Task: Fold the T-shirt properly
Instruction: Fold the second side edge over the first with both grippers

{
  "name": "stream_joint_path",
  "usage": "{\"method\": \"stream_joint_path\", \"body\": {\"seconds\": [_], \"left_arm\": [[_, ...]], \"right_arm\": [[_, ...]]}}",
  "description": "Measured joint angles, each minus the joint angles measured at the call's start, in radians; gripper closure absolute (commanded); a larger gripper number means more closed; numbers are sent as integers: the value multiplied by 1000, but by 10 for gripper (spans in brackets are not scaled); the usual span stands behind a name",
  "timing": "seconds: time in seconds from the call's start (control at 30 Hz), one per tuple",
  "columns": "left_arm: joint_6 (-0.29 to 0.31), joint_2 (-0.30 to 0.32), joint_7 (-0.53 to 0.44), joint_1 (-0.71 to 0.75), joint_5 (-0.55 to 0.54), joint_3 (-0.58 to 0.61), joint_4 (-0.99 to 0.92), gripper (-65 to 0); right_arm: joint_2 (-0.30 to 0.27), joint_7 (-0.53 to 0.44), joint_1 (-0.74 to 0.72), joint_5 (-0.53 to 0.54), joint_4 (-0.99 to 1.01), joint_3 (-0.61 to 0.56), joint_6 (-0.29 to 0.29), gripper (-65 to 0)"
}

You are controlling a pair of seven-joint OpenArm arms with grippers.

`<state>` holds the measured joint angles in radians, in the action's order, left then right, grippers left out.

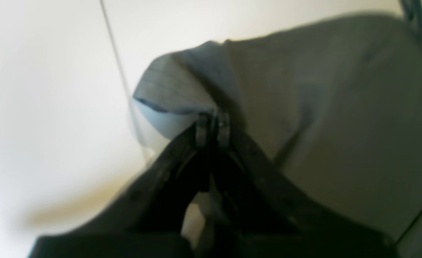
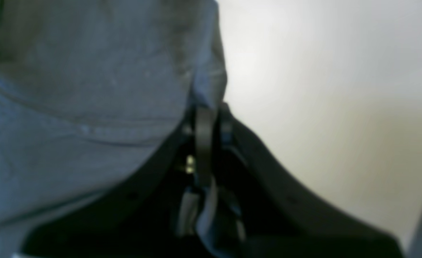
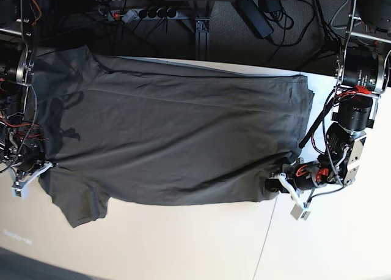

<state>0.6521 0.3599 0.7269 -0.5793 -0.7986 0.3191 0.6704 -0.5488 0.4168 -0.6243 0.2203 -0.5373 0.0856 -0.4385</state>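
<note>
The dark olive-grey T-shirt (image 3: 177,133) lies spread across the white table (image 3: 183,249), with a sleeve (image 3: 79,206) at the front left and the hem at the right. My left gripper (image 3: 273,183) is shut on the shirt's front hem corner. In the left wrist view its tips (image 1: 212,123) pinch a lifted fold of cloth (image 1: 322,107). My right gripper (image 3: 41,167) is shut on the shirt's edge by the sleeve. In the right wrist view the tips (image 2: 209,114) pinch the cloth (image 2: 71,89), with a stitched seam beside them. Both wrist views are blurred.
A thin seam (image 3: 264,243) runs across the table top; it also shows in the left wrist view (image 1: 115,53). Behind the table's far edge lie a power strip (image 3: 143,13) and cables. Bare table shows in front of the shirt.
</note>
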Motion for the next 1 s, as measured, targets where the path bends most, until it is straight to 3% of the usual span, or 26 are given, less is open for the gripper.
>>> {"method": "stream_joint_path", "body": {"seconds": [0.37, 0.53, 0.67, 0.97, 1.0], "left_arm": [[29, 212, 241, 156, -285, 3, 433, 0], [31, 292, 253, 287, -299, 7, 666, 0], [30, 320, 246, 342, -309, 7, 779, 0], [30, 321, 251, 402, -291, 7, 788, 0], [30, 321, 249, 402, -289, 7, 788, 0]], "right_arm": [[-100, 128, 271, 278, -397, 16, -9, 0], [-122, 192, 406, 311, -541, 127, -10, 0], [-135, 224, 502, 394, -603, 204, -10, 0], [-134, 232, 633, 396, -647, 276, -11, 0], [-132, 230, 639, 395, -645, 276, -11, -72]]}}
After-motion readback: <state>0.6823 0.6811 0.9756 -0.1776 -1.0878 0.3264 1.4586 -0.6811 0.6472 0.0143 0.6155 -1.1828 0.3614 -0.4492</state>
